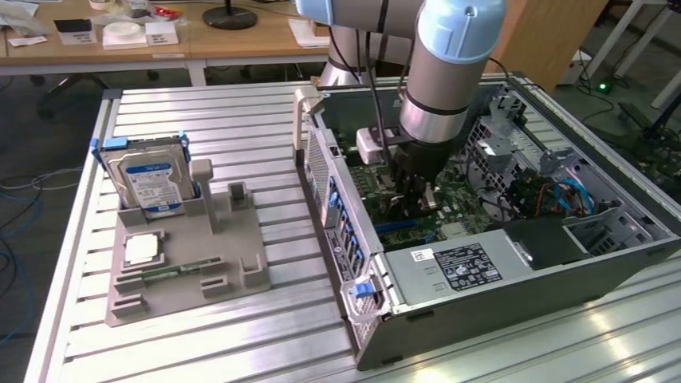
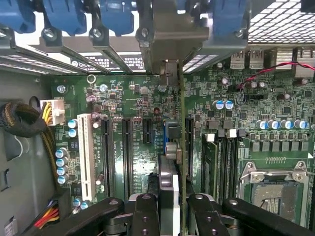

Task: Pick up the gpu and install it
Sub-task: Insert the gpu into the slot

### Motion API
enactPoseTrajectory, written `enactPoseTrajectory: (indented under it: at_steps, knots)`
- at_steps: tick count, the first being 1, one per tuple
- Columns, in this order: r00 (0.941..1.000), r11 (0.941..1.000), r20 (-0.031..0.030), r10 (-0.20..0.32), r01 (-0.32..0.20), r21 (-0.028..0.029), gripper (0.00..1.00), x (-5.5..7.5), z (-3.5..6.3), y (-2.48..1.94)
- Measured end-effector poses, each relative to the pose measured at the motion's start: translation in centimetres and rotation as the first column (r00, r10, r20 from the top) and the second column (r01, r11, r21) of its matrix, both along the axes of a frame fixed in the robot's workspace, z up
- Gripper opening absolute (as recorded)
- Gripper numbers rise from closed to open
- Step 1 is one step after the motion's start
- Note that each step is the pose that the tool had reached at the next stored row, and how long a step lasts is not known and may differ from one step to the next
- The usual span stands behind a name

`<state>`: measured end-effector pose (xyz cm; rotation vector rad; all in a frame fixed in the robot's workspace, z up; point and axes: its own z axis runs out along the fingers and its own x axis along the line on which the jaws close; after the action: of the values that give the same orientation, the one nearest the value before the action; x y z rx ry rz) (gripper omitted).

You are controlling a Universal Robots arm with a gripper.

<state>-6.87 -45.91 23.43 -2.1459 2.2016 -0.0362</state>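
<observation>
Aluminium worktop (image 1: 213, 335), exterior view: ribbed slats, with a grey plastic parts holder (image 1: 186, 255) sitting on the exterior view's left and an open grey metal computer case (image 1: 511, 279) on the right.
Holder contents: silver hard drive with a blue-white label (image 1: 147, 182) standing upright, plus a narrow green memory stick (image 1: 175, 270) lying in a slot.
Arm: silver-and-light-blue robot arm (image 1: 447, 64) reaching straight down into the case, over the green motherboard (image 1: 468, 203).
Wrist view, tool (image 2: 170, 206): black fingers (image 2: 145, 211) closed partway on the thin green gpu card with silver end bracket (image 2: 170, 162), pinching it edge-on.
Gpu spot: upright above the motherboard, lined up along the long black expansion slots (image 2: 125, 157), bracket end up near the case's rear slot openings. Can't tell if it's seated.
</observation>
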Motion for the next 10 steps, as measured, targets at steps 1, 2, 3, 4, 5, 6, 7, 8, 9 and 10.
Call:
enactPoseTrajectory:
  at_steps: [1,2,3,4,5,6,7,8,9,10]
  knots:
    - [1.0,1.0,0.0,0.0,0.0,0.0001,0.28,-0.01,-0.07,0.0]
    - [1.0,1.0,0.0,0.0,0.0,0.0001,0.28,-0.01,-0.13,0.0]
    - [1.0,1.0,0.0,0.0,0.0,0.0001,0.28,-0.01,-0.19,0.0]
    - [1.0,1.0,0.0,0.0,0.0,0.0002,0.28,-0.02,-0.26,0.0]
    - [1.0,1.0,0.0,0.0,0.0,0.0003,0.28,-0.02,-0.34,0.0]
    - [1.0,1.0,0.0,0.0,0.0,0.0003,0.28,-0.02,-0.41,0.0]
    - [1.0,1.0,0.0,0.0,0.0,0.0003,0.28,-0.02,-0.49,0.0]
    - [1.0,1.0,0.0,0.0,0.0,0.0005,0.28,-0.02,-0.58,0.0]
    - [1.0,1.0,0.0,0.0,0.0,0.0005,0.28,-0.03,-0.65,0.0]
    - [1.0,1.0,0.0,0.0,0.0,0.0005,0.28,-0.02,-0.71,0.0]
